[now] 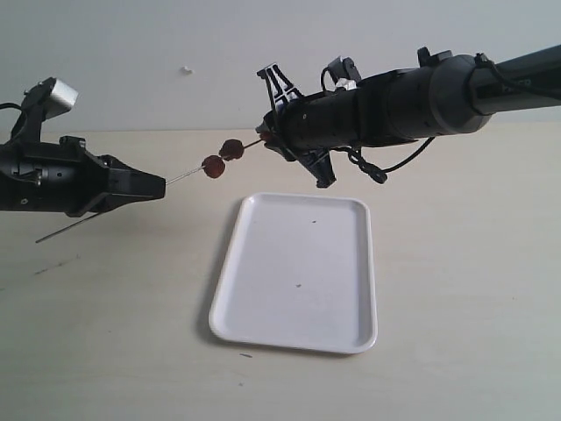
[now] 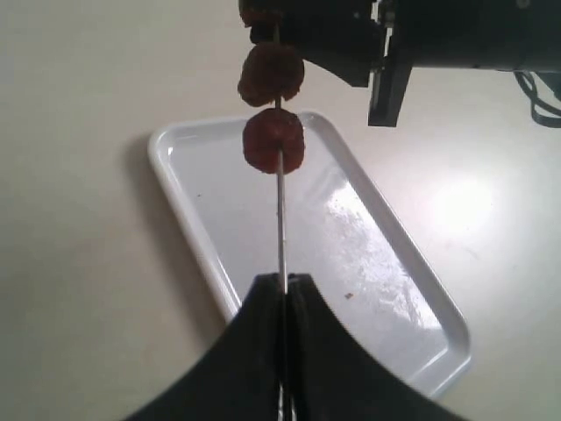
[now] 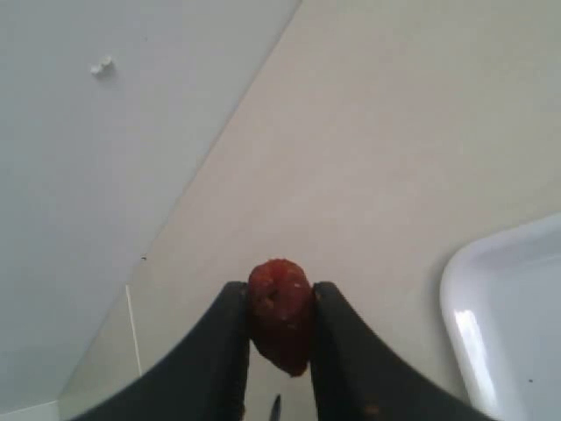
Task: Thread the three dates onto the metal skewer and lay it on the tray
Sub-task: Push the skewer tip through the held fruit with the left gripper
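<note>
Alignment matters most here imo: hold the thin grey metal skewer [image 2: 280,219] steady and push the third dark reddish-brown wrinkled date [image 3: 280,320] squarely along it. Right gripper [image 3: 280,295] has its jaws part-spread, pinching that date between them. Left gripper [image 2: 282,285] has its jaws pressed together on the skewer, with two threaded dates [image 2: 273,140] beyond their tips and the flat white plastic tray [image 2: 351,246] lower down past them.

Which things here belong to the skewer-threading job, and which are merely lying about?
Belongs to the job:
thin grey metal skewer, clamped by the left end effector
two dark reddish-brown wrinkled dates threaded on it
third date, gripped by the right end effector
flat white rectangular plastic tray

Merely about:
small white mark on the wall
dark specks on the tray
</note>
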You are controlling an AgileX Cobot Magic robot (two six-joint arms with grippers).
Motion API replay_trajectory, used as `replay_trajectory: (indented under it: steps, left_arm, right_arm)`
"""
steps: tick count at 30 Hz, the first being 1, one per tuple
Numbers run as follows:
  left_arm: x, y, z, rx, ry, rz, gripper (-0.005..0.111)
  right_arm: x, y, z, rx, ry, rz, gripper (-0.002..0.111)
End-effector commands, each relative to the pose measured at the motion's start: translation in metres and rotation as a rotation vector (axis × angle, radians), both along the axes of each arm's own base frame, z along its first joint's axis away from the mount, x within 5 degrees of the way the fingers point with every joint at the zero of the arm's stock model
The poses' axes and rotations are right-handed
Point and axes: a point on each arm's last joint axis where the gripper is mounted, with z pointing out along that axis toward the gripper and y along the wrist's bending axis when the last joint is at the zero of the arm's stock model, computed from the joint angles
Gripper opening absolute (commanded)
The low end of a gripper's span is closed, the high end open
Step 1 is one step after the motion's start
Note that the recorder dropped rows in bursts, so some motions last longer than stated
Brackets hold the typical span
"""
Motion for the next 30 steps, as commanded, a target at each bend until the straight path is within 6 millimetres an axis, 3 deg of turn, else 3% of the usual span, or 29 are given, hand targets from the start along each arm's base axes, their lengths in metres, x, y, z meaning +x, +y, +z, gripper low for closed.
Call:
replay_trajectory:
  steps: [1, 30]
  left_arm:
    - [-0.0003, 0.0003, -0.0034, 0.005, 0.018, 0.016, 0.0]
    - [0.0018, 0.0006, -0.0017, -0.01, 0.002, 0.037, 0.0]
  right_arm:
    - [0.0014, -0.0005, 0.002, -0.006, -0.011, 0.003, 0.024]
    - [0.0004, 0.0018, 0.0027, 0.008, -0.013, 0.029, 0.024]
